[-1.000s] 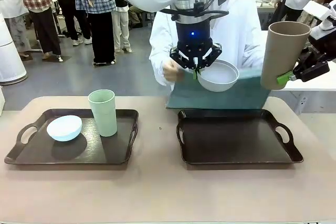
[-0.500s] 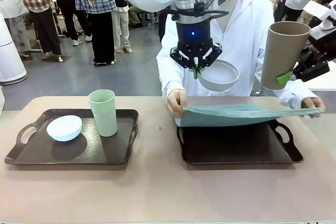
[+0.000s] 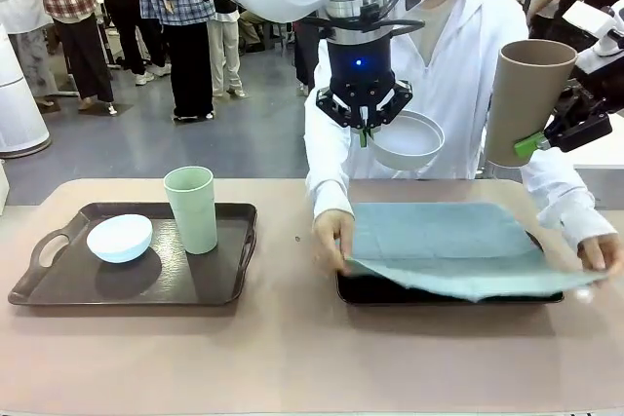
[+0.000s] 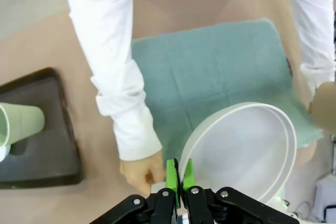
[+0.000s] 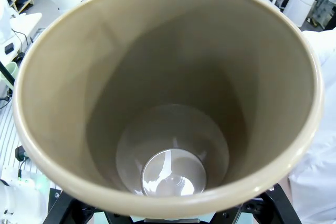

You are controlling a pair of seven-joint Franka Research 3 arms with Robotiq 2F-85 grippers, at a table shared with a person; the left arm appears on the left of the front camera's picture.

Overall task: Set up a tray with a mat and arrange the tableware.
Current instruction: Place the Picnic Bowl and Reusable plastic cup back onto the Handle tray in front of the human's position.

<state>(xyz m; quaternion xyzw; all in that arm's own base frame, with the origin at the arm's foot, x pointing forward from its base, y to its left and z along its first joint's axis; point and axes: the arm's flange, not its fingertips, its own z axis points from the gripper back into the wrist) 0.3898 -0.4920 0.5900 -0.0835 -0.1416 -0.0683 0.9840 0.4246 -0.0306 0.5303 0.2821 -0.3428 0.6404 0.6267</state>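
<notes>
My left gripper (image 3: 364, 131) hangs high over the table's middle, shut on the rim of the greyish-white bowl (image 3: 407, 139) (image 4: 247, 148). My right gripper (image 3: 534, 142) holds the brown cup (image 3: 526, 99) (image 5: 168, 93) upright in the air at the right. Below them a person's hands (image 3: 331, 237) spread a teal mat (image 3: 444, 246) (image 4: 215, 77) over the right-hand dark tray (image 3: 390, 291). The light green cup (image 3: 192, 208) and the pale blue bowl (image 3: 120, 237) stand on the left-hand dark tray (image 3: 58, 284).
The person in a white coat leans over the far edge, sleeves (image 3: 564, 202) reaching across the right tray. Bare tabletop (image 3: 292, 348) runs along the front and between the trays. Other people stand far behind at the left.
The person has lowered the teal mat from held up behind the tray to lying over it, pulling it toward the front. Both arms have kept still with their loads.
</notes>
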